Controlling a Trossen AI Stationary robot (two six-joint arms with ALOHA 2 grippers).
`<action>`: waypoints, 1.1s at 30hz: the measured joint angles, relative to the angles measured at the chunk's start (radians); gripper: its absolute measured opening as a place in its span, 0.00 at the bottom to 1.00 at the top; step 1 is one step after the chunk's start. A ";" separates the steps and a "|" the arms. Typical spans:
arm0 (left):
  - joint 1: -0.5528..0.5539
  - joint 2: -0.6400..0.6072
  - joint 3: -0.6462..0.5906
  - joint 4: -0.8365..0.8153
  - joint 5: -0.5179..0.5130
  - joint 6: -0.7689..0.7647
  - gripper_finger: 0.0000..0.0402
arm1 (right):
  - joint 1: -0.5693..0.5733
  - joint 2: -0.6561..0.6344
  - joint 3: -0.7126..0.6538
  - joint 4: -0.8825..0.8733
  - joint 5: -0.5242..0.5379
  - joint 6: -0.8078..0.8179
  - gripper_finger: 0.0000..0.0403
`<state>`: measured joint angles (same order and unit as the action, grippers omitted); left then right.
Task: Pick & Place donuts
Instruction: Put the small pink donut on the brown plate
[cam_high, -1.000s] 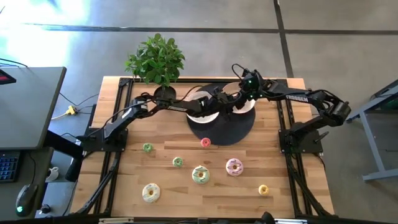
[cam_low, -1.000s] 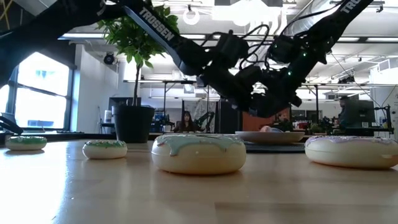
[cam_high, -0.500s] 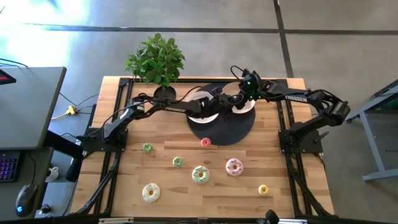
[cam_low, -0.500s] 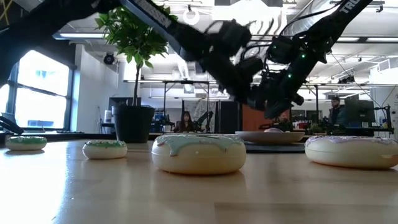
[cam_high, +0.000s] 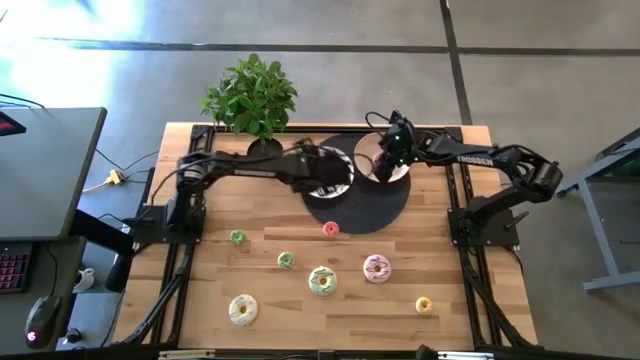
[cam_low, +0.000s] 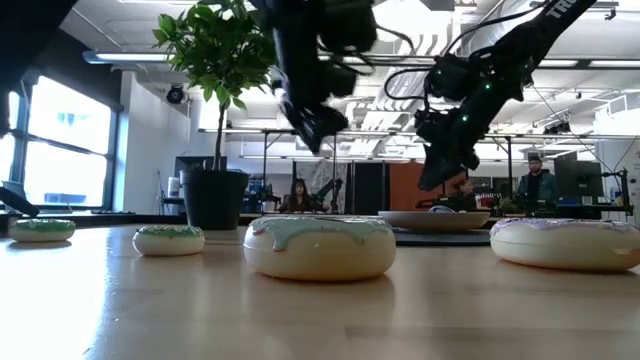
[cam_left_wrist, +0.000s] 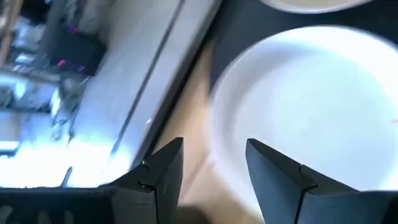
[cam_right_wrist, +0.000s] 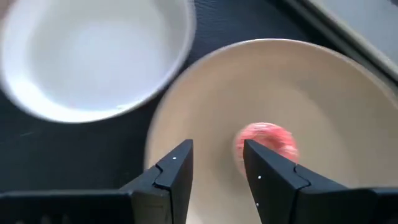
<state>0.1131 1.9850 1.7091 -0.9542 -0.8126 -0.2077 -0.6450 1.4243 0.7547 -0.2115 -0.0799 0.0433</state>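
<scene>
**Both arms are up by the plates, and neither holds a donut**

From above, you see the wooden table (cam_high: 200, 290) with a black round mat (cam_high: 360, 212) at the far end. The left gripper (cam_high: 330, 172) sits over the white plate (cam_high: 345, 172). The right gripper (cam_high: 385, 165) sits over the cream plate (cam_high: 398, 172). A potted plant (cam_high: 250, 98) stands by the far edge. One small pink-red donut (cam_high: 331, 229) lies on the mat's near edge. On the bare wood lie two tiny green donuts (cam_high: 237, 237) and (cam_high: 286, 261), a green-cream donut (cam_high: 322, 281), a pink donut (cam_high: 376, 268), a pale yellow donut (cam_high: 243, 309) and a tiny orange-yellow donut (cam_high: 424, 304).

From table height, you see the green-cream donut (cam_low: 320, 247) up close, and both arms hang above the table.

From the left wrist, the jaws are open with nothing between them, just above the white plate (cam_left_wrist: 311, 93).

From the right wrist, the jaws are open and hold nothing. A little pink-red donut (cam_right_wrist: 267, 138) lies in the cream plate (cam_right_wrist: 205, 112), just past the fingertips (cam_right_wrist: 185, 149).
</scene>
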 joint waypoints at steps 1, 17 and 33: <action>0.000 -0.024 -0.001 -0.086 -0.001 -0.032 0.42 | 0.014 0.000 0.000 0.005 -0.017 0.000 0.34; -0.180 -0.532 -0.323 -0.416 -0.109 -0.408 0.42 | 0.407 -0.001 0.000 0.141 -0.129 0.129 0.34; -0.238 -0.804 -0.889 0.090 0.025 -0.430 0.42 | 0.581 0.241 0.000 0.382 0.005 0.519 0.34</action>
<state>-0.1249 1.1812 0.8201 -0.8644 -0.7876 -0.6372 -0.0636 1.6658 0.7544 0.1707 -0.0745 0.5623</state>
